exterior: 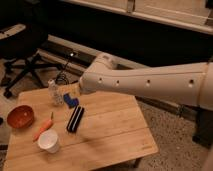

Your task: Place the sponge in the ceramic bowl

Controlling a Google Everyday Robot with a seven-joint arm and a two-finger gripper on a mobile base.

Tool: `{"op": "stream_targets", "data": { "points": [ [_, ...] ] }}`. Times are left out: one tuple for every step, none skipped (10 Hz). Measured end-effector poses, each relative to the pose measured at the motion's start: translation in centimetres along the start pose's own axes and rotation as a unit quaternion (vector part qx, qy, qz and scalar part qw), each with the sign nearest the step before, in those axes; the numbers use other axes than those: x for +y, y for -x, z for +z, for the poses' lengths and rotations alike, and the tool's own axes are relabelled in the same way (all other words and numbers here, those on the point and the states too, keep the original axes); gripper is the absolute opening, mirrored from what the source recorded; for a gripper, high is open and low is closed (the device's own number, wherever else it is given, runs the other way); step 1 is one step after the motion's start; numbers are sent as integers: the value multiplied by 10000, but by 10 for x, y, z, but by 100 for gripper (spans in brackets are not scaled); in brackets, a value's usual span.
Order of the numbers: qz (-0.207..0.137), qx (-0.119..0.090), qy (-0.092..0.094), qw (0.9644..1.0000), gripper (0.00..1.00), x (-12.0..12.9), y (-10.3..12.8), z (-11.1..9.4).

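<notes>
Hanging above the sponge [70,101], the gripper [76,95], its opening and hold impossible to tell.

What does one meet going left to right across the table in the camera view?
ceramic bowl, white cup, sponge, robot arm; the gripper is at the arm's tip, above the sponge.

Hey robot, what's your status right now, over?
Tool above sponge, contact unclear. Sponge on table, not in ceramic bowl at left edge. Bottle and black bar close beside sponge.
</notes>
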Motion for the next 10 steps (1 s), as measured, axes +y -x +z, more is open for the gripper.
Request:
{"op": "stream_targets", "data": {
  "points": [
    [-61,9,-131,9999,80,0,13,11],
    [-83,37,-267,9996,80,-2,23,22],
    [-101,80,-379,9992,80,-2,29,31],
    [-147,166,-534,9983,80,0,37,46],
    [-223,247,-611,9976,80,6,43,60],
    [-271,306,-633,9972,80,13,46,70],
    [-289,387,-613,9970,80,18,49,84],
    [-282,454,-559,9970,80,20,51,96],
    [-268,541,-510,9969,80,18,51,112],
    [-248,610,-502,9966,80,13,51,123]
  ]
}}
